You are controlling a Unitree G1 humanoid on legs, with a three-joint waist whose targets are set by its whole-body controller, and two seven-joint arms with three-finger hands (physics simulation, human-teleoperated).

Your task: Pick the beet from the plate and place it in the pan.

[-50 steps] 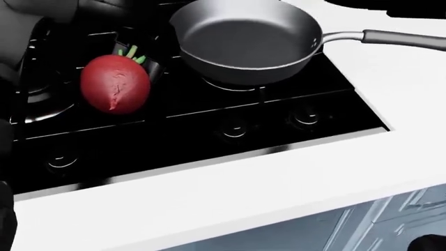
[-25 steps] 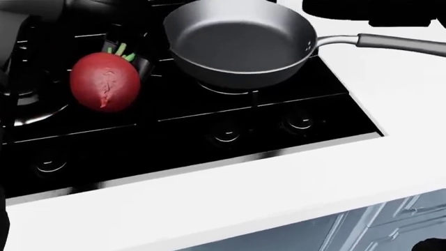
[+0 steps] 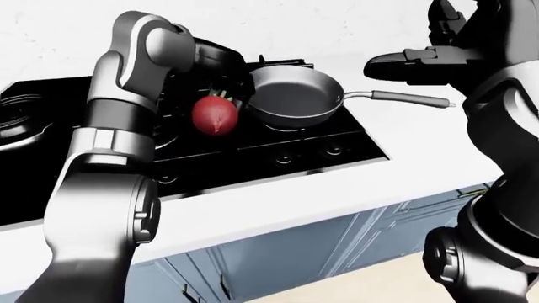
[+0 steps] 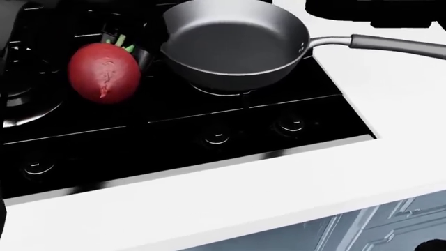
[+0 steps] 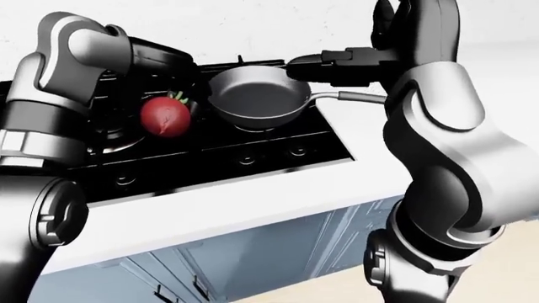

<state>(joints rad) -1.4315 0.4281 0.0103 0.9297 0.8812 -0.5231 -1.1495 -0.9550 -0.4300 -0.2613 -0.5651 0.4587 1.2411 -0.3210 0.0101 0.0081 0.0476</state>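
Observation:
The red beet [image 4: 104,72], green stalks at its top, hangs over the black stove just left of the pan. My left hand [image 3: 233,96] is shut on it at the stalk end; its dark fingers [image 4: 141,57] show behind the beet. The grey pan [image 4: 233,42] stands empty on a burner, its handle [image 4: 397,46] pointing right. My right hand [image 3: 396,65] hovers open well up and to the right of the pan, fingers stretched flat. No plate shows in any view.
The black stove [image 4: 209,110] has a row of knobs [image 4: 217,137] along its lower edge. A white counter [image 4: 244,198] runs below and to the right of it. Blue cabinet doors [image 3: 278,252] lie under the counter.
The whole head view has slid a little to the left, so the camera moved. Against the stove, the beet has gone slightly up the picture, staying left of the pan.

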